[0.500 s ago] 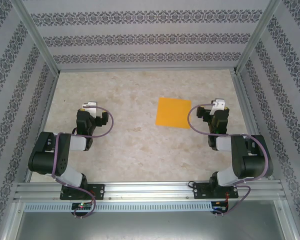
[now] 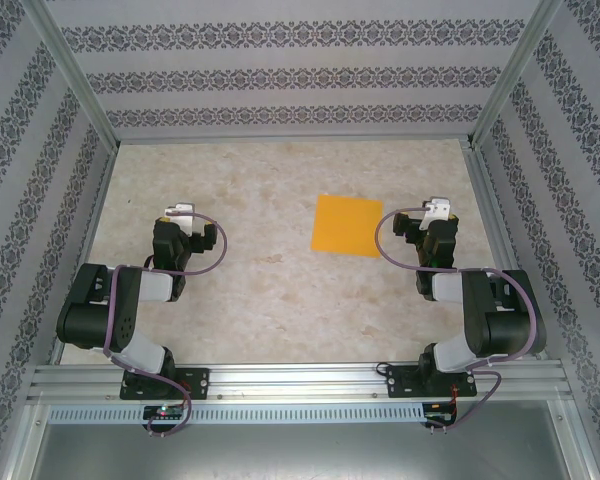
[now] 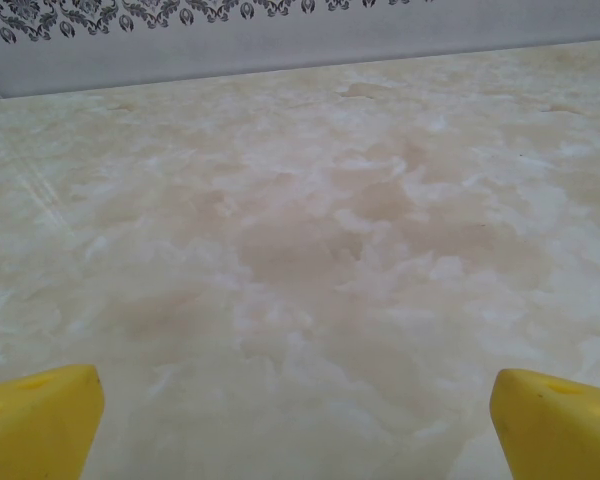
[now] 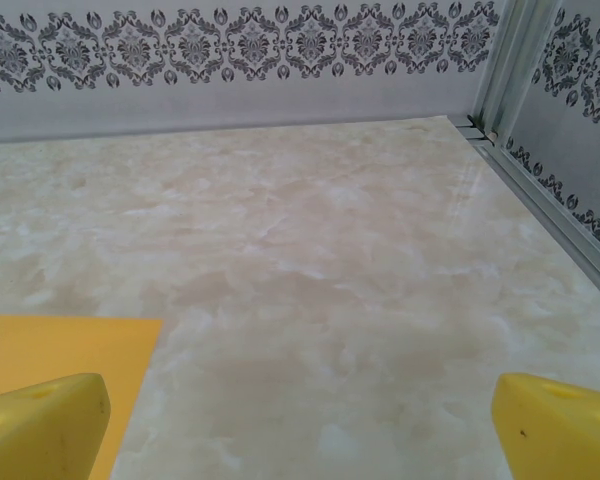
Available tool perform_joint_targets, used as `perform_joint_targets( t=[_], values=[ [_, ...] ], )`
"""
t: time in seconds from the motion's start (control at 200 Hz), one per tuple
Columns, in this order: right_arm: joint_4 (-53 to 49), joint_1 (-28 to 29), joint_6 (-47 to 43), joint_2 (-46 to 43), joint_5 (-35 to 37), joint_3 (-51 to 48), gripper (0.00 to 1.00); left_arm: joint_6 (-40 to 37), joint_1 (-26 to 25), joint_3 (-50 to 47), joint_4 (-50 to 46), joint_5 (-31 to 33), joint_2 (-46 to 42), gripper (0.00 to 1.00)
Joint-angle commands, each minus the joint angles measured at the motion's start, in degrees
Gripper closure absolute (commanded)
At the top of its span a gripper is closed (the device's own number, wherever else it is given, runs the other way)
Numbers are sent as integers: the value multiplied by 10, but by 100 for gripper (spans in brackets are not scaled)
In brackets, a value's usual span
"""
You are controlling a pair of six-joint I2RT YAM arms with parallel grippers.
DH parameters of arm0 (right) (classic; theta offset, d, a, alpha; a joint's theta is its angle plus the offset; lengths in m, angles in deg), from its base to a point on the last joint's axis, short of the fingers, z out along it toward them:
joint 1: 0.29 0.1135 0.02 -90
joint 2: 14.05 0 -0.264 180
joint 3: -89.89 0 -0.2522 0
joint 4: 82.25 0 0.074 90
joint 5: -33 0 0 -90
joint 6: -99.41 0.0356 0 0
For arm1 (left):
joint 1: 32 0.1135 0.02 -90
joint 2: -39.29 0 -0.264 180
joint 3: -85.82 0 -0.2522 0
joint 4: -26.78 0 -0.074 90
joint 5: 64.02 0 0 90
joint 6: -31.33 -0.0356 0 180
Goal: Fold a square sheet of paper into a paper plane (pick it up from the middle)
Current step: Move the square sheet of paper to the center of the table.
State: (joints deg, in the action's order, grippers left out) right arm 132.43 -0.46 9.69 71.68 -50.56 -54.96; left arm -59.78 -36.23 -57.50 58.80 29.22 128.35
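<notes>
I've got nothing done yet: the square sheet of paper (image 2: 347, 225) lies flat, left gripper (image 3: 300, 430) and right gripper (image 4: 300, 430) both wide apart and empty

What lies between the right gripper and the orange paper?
Top view: bare marbled tabletop and the arm's purple cable loop lie between the right gripper and the square sheet of thin orange paper.
</notes>
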Motion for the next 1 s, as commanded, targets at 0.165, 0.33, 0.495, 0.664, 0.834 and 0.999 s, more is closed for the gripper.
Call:
perform_joint_targets(
  t=[0.165, 0.33, 0.495, 0.664, 0.834, 0.999],
  values=[
    [11, -6, -1, 0, -15, 10, 2, -7, 5, 11, 15, -10, 4, 0],
    [29, -7, -2, -2, -13, 0, 2, -7, 5, 9, 17, -11, 3, 0],
    [23, -6, 5, -35, 5, -11, 2, -7, 5, 8, 18, -10, 3, 0],
    [-161, -1, 22, -129, 55, 43, 2, 5, 5, 58, -127, 24, -62, 0],
    [-399, 8, 103, -214, 95, 132, 2, 43, 5, 98, -234, 33, -97, 0],
    [-612, 13, 250, -205, 52, 231, 2, 129, -6, 173, -380, 22, -133, 0]
  ],
)
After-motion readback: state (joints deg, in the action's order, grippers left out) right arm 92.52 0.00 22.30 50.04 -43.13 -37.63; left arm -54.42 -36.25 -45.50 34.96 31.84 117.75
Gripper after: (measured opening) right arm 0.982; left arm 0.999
